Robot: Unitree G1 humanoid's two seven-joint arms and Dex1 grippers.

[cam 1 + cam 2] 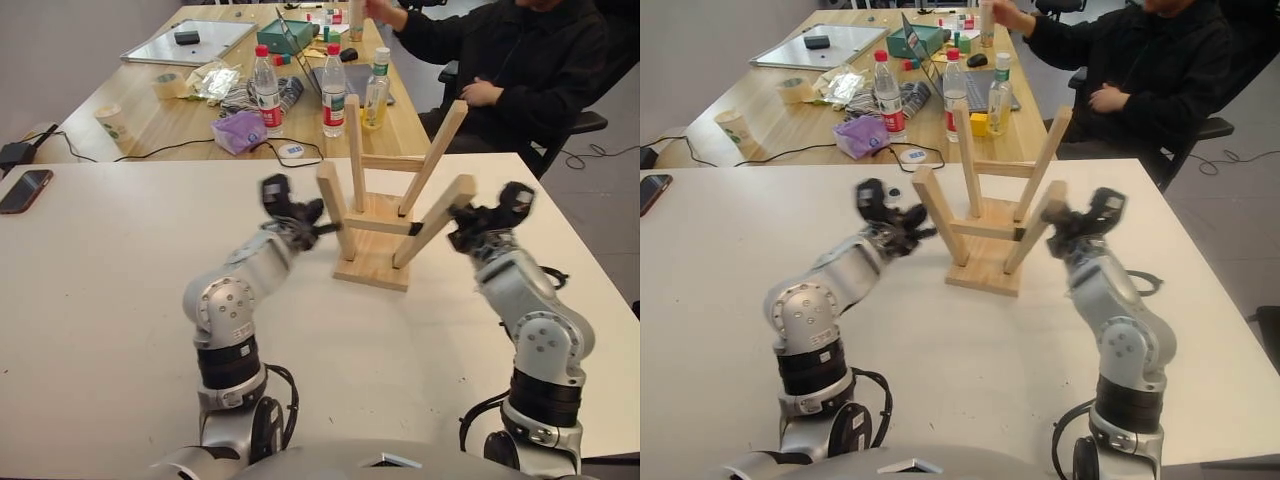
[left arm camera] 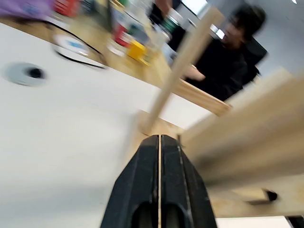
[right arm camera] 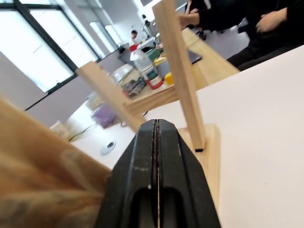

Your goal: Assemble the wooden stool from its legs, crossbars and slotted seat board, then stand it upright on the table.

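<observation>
Gripping: nothing; left tool (image 2: 159, 138) and right tool (image 3: 156, 122) are pinched shut.
Feel: pale wooden stool (image 1: 375, 265) looks light, stiff; I'd grab legs.

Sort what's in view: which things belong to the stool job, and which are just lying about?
Job: seat board, legs, crossbars, left gripper, right gripper.
Lying about: water bottles, phone, purple bag, tape roll, paper cup.

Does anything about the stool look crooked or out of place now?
Yes. The stool rests upside down on its seat board, and its legs splay unevenly: the two right legs lean strongly outward, the left legs stand almost straight.
</observation>
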